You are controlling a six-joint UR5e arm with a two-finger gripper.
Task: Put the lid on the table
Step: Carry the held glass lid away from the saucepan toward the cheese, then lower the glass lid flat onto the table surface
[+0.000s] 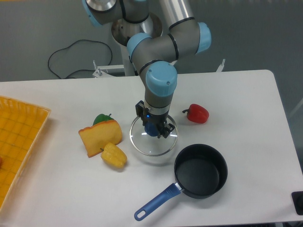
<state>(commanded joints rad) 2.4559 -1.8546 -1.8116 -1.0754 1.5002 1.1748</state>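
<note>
Grey tubular arm (163, 45), light-blue joint caps, black wrist, blue indicator light

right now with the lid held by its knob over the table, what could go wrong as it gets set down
1. The gripper holds the glass lid only by its blue knob; released while still above the table, it could drop hard or tip.
2. The lid's rim hangs near the saucepan and the yellow pepper; landing on either would leave it tilted.
</note>
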